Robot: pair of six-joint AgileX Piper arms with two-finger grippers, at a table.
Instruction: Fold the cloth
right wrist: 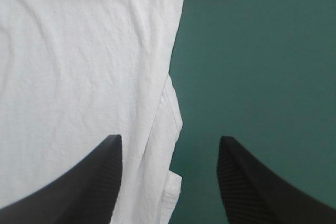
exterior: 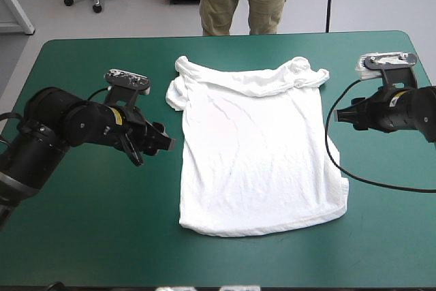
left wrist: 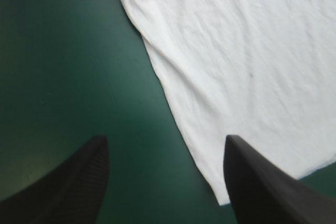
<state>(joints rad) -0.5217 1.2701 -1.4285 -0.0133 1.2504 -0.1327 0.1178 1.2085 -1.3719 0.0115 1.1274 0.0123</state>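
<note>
The T-shirt (exterior: 255, 155) lay spread flat on the teal-green cover (exterior: 88, 236), between the two pincers and touched by neither. The left pincer (exterior: 160, 142) stood wide open and empty, with the shirt's near side edge running just ahead of it and past one black finger. The right pincer (exterior: 338, 115) was about half open and held nothing, the shirt's opposite edge lying below the gap between its fingers.

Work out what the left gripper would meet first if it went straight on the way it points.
Probably the side edge of the T-shirt, just ahead of the left gripper, jaws open; it may touch the cover first, as depth is unclear.
</note>
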